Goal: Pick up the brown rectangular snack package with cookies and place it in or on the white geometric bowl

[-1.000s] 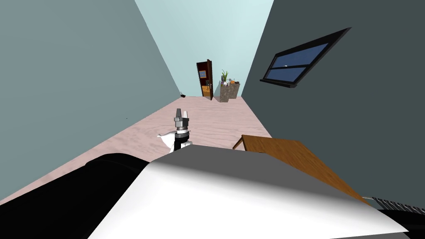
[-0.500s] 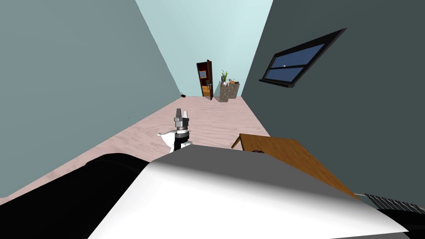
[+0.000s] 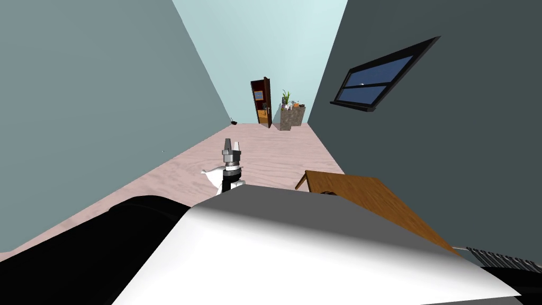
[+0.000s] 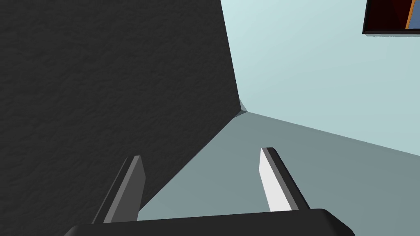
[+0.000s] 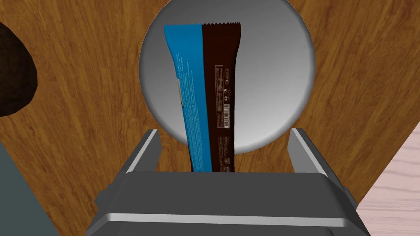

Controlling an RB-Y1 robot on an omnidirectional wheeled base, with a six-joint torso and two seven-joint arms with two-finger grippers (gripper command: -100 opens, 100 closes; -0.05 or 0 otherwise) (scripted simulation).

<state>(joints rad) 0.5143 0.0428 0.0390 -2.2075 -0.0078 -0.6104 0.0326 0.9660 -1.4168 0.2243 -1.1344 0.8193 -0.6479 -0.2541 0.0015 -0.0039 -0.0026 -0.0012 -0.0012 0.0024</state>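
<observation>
Now the right jaws are gaping, touching nothing; the blue-and-brown snack package (image 5: pixel 208 102) is lying across the pale round bowl (image 5: pixel 275 82). The left jaws are gaping too.

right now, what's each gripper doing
Left gripper: open, nothing between its blades.
Right gripper: open, on either side of the blue and brown package without pressing it; the package lies on the round pale grey bowl.
</observation>
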